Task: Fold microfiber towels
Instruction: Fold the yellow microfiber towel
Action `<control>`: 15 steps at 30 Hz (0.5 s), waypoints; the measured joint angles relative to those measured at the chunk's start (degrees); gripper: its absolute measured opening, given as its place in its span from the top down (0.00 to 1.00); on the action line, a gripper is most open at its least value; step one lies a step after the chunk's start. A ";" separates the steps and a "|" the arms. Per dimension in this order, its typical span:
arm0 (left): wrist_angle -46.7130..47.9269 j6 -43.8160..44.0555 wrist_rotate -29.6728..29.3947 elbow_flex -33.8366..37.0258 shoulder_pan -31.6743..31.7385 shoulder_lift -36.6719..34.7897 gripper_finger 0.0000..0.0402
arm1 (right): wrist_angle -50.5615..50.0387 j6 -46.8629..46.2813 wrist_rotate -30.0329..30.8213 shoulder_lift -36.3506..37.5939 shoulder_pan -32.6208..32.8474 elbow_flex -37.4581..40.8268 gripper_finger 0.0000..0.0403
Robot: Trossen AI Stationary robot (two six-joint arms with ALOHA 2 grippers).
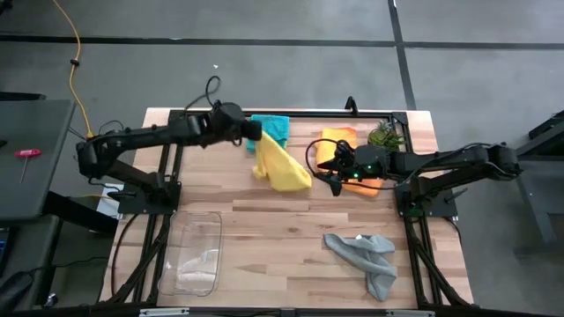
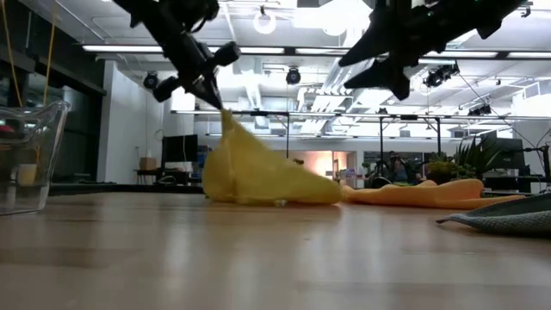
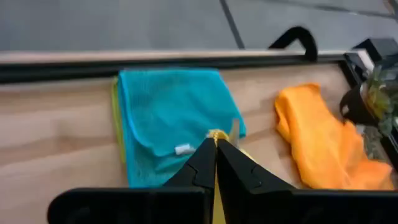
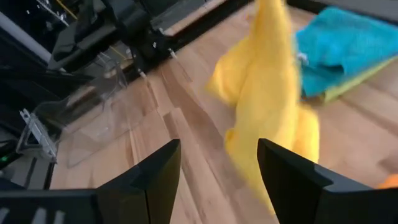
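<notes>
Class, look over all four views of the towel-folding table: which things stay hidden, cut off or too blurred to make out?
- Lime green towel: left wrist view shows only an edge; the teal towel covers the rest.
- Yellow towel: blurred in the right wrist view; its lower corner is cut off behind the right gripper.
- Orange towel: high view, partly hidden by the right arm.
- Grey towel: low view, cut off at the edge.

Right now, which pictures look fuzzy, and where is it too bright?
Right wrist view: the hanging yellow towel is smeared and soft, as are the near jaws. Left wrist view: the teal towel and orange towel are slightly soft. Low view: ceiling lights glare white; the arms show as dark shapes. High view: even light.
</notes>
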State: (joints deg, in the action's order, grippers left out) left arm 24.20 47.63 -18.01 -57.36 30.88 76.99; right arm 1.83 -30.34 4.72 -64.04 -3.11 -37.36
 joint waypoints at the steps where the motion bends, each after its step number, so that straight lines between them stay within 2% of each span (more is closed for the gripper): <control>1: 0.04 -0.55 1.93 0.34 1.17 0.00 1.00 | -0.02 -0.41 -0.59 -1.07 0.24 0.00 0.49; 3: 0.97 -2.57 4.16 0.70 2.03 0.39 1.00 | 0.18 -0.55 -1.88 -4.09 0.93 0.00 0.49; 8: 3.70 -3.75 3.44 0.84 0.87 2.00 1.00 | 3.23 3.57 -2.49 -15.02 2.83 -1.94 0.49; 15: 2.64 -3.33 2.49 0.82 -1.25 3.34 1.00 | 4.63 15.17 -0.81 -33.95 2.90 -13.84 0.49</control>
State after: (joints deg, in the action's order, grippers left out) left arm 26.84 44.30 -15.51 -56.53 29.63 80.33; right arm 6.46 -15.17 3.91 -97.99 -0.21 -51.20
